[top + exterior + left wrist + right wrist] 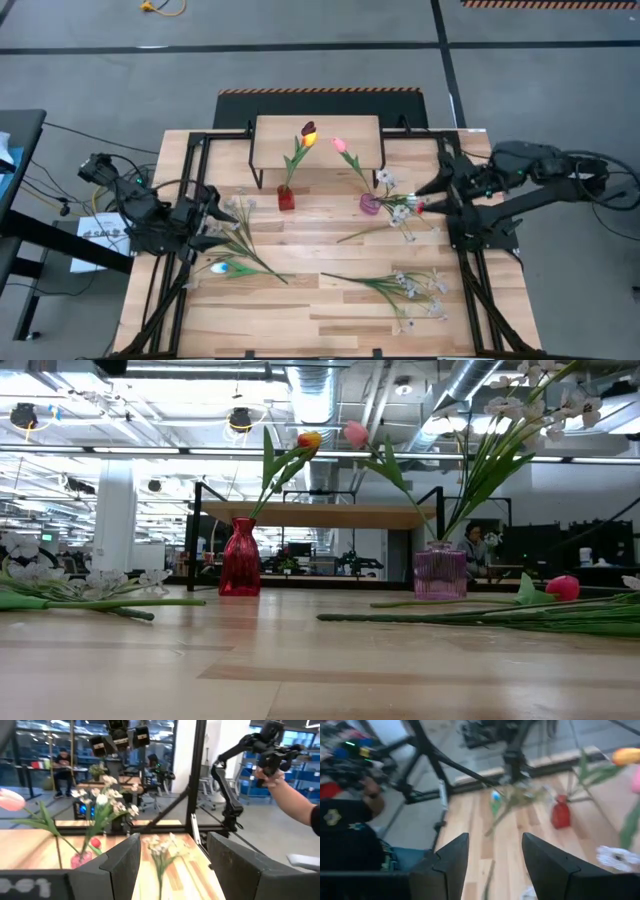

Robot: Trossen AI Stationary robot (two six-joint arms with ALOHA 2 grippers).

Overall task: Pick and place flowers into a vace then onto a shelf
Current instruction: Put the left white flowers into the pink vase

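The red vase (pixel 286 198) holds an orange tulip (pixel 309 133); the pink vase (pixel 369 204), at 3 o'clock from it, holds a pink tulip (pixel 339 145) and a white spray (pixel 540 400). Both stand before the shelf (pixel 318 141). Loose flowers (pixel 395 288) lie on the worktop (pixel 330 320). The left gripper (pixel 174 862) and right gripper (pixel 495 860) gape empty. Only the wrist and low views show a person (pixel 347 840); blur hides detail.

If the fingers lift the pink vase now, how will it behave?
The pink vase looks small and probably light. Its tall white spray leans far sideways, so it may tip. If it is glass, it could be slippery and fragile.
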